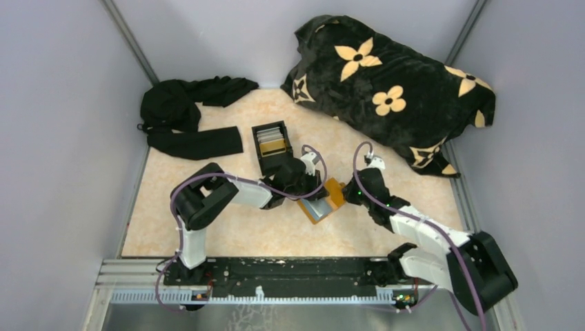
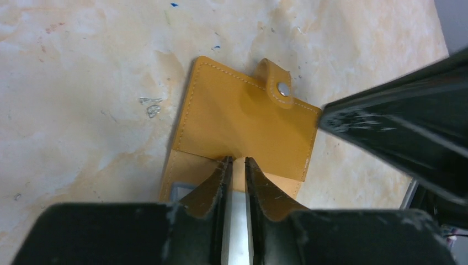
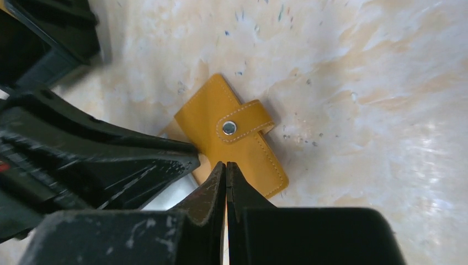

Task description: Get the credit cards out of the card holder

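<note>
Underneath everything lies a pale marbled surface [image 1: 227,238], walled in grey. At its far right corner a black blanket [image 1: 393,89] with cream flowers is heaped. A black garment [image 1: 186,117] is crumpled at the far left. Both arms reach in toward the middle, the left arm [image 1: 214,196] bent at the elbow and the right arm [image 1: 428,241] stretched out on a slant. A black open-topped box [image 1: 270,145] stands just beyond the left arm's wrist, with flat things stacked inside. Between the two hands the orange card holder [image 1: 332,193] lies flat on the surface, its snap strap [image 3: 243,122] buttoned over one edge. The credit cards [image 1: 318,210] show as a grey-blue slab lying inside its near end. The left hand [image 2: 236,161] has its tips at that open end, above the cards, with only a narrow slit between its fingers; whether it pinches anything I cannot tell. The right hand [image 3: 225,164] is pressed fully together, its tips at the holder's edge.
</note>
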`<move>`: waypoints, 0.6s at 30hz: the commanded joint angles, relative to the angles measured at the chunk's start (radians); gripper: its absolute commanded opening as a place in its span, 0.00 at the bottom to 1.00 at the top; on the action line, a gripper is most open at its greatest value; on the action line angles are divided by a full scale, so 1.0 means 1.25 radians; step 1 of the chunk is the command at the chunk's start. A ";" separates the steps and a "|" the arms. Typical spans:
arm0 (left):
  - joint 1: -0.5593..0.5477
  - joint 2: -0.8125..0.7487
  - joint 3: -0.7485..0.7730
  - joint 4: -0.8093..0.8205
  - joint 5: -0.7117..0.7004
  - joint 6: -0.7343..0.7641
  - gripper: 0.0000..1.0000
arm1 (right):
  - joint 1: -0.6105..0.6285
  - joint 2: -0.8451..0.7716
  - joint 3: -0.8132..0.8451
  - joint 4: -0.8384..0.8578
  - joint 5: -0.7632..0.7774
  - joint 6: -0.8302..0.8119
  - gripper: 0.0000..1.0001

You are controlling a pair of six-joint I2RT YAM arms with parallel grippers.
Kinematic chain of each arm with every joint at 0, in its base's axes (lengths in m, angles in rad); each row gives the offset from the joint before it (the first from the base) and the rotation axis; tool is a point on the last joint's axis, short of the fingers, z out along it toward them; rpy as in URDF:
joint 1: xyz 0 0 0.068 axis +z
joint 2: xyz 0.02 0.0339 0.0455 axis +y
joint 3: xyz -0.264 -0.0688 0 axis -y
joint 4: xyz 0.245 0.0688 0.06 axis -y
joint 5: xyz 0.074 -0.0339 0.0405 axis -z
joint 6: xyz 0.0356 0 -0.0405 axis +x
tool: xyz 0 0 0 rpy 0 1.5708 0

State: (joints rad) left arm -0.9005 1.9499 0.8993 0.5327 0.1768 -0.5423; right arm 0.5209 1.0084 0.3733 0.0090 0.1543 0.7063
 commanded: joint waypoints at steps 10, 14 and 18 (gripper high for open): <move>-0.009 -0.131 -0.076 -0.064 -0.047 0.071 0.43 | 0.005 0.170 -0.061 0.191 -0.057 0.027 0.00; -0.020 -0.210 -0.115 -0.088 -0.109 0.075 0.48 | 0.005 0.187 -0.063 0.204 -0.066 0.034 0.00; -0.025 -0.271 -0.153 -0.113 -0.134 0.065 0.49 | 0.005 0.209 -0.068 0.219 -0.070 0.040 0.00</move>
State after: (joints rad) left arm -0.9199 1.6730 0.7437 0.4263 0.0628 -0.4690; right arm 0.5217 1.2362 0.3019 0.2649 0.0761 0.7456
